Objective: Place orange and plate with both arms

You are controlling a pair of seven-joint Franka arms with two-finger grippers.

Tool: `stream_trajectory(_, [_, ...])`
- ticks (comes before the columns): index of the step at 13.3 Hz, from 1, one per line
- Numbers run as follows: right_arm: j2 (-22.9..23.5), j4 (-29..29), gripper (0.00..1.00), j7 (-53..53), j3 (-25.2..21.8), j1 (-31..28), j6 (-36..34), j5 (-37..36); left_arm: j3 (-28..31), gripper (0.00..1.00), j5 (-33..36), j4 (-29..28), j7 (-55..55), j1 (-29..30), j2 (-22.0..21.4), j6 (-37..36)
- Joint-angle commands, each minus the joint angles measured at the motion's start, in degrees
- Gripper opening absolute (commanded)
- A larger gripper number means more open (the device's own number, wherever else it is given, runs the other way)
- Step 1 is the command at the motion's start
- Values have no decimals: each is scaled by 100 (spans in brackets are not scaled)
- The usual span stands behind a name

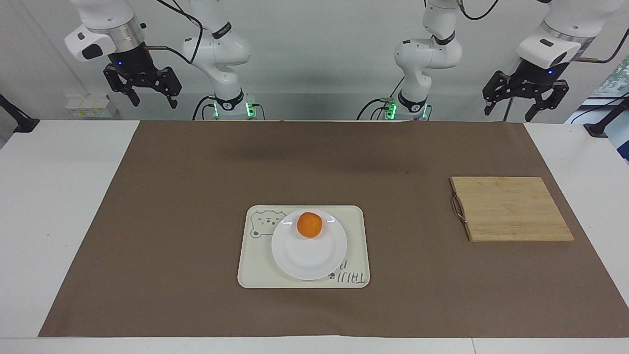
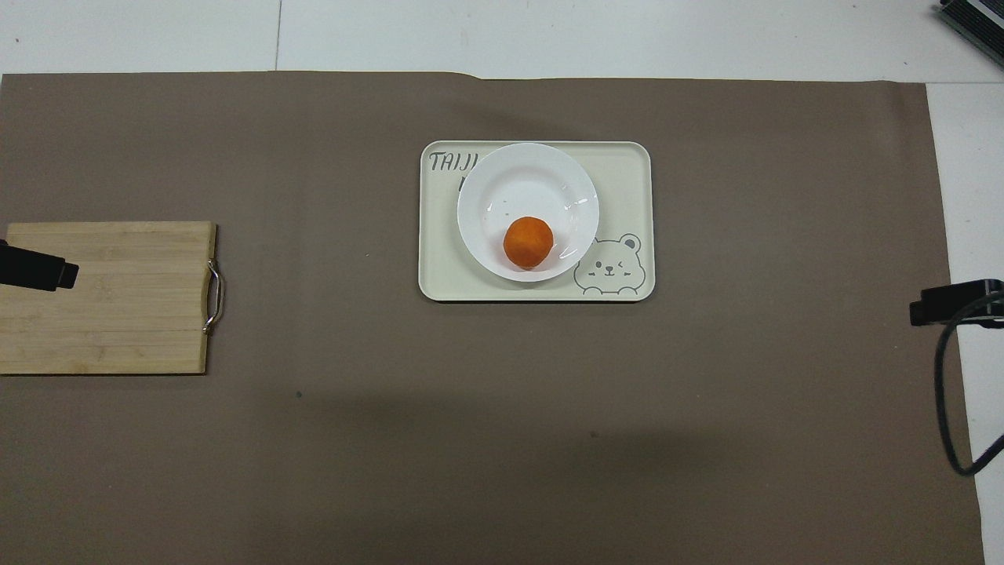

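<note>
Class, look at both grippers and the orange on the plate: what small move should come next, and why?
Probably the right gripper should swing in over the orange. Both grippers hang open and empty above the left and right sides of the table, the left gripper too, while the orange sits on the plate on the tray, untouched.
</note>
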Motion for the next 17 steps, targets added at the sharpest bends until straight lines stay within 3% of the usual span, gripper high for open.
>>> stream_trajectory(1, [-161,-194,100,-86,15,-12,198,-149,-70,100,86,102,24,86,5,-59])
stream_trajectory(8, [-126,-62,100,-113,-21,-64,75,-88,-70,100,95,102,50,68,5,-85])
stream_trajectory(13, [243,412,100,-166,-56,-126,-48,132,-70,100,95,102,59,77,5,-94])
stream_trajectory(17, [182,342,100,-166,-56,-99,-30,88,-70,100,95,102,68,77,5,-94])
